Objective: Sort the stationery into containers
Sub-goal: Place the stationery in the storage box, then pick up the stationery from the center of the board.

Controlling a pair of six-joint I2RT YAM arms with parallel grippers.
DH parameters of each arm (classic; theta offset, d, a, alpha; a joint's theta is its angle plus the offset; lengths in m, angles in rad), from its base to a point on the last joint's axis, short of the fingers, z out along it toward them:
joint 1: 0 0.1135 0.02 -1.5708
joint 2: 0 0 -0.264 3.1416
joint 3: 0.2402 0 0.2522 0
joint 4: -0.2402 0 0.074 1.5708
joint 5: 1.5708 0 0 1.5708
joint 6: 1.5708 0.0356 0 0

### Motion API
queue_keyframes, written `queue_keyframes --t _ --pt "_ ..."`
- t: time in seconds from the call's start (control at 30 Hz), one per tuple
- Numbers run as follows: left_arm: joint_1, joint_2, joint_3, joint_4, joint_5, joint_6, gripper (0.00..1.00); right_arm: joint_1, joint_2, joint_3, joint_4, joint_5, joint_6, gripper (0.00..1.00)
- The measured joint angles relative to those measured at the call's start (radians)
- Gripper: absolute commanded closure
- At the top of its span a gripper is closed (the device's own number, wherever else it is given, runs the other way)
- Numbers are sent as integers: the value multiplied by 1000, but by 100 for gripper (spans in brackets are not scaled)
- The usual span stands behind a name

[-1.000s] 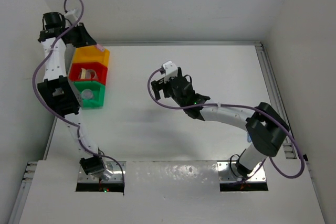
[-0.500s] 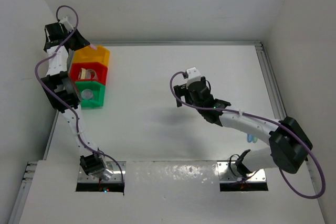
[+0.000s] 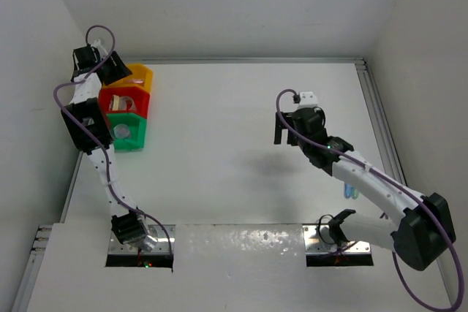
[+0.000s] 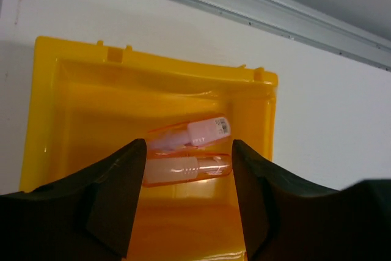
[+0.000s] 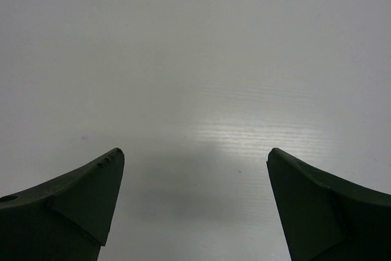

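**Left end effector** [image 4: 188,151]
- Position: raised over the far left corner of the table [image 3: 219,107], directly above the yellow bin [image 4: 73,120].
- State: fingers spread, gripping nothing.
- Probable reason for the pose: a drop point, with the open gap centred on the bin floor so that anything let go lands inside.

**Right end effector** [image 5: 195,157]
- Position: hovering over bare table, right of centre.
- State: fingers wide apart, nothing between them.
- Probable reason: heading for unsorted stock, judged from the empty grip and the loose items listed below.

**Containers**
Row of three along the left edge toward the far corner, side by side and touching.
- Yellow bin, farthest: two pink sticks [image 4: 183,169] lying flat, close together and roughly parallel. Seen in the left wrist view between the spread fingers, but well below them.
- Red bin [image 3: 139,93], middle: one beige tape roll [image 3: 124,102].
- Green bin [image 3: 139,140], nearest: one white tape roll [image 3: 123,131].
- Any further contents of the red and green bins too small to tell.

**Unsorted stock**
- Pale bluish sticks [image 3: 351,193] on the table near the right edge, toward the near side.
- Partly hidden by the right arm; count not legible.
- By the pattern so far, likely bound for the yellow bin with the other sticks.
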Motion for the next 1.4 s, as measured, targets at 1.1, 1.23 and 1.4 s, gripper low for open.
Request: queue_keyframes --t 1.1,1.23,1.4 --pt "-26 -483 -247 -150 118 142 17 -889 100 -122 -506 -157 175 28" --pt "-22 -481 -248 -173 137 148 17 -890 171 -142 -473 -158 155 35" --pt "-18 -481 -248 -180 152 147 17 -890 222 -148 -447 -161 135 53"
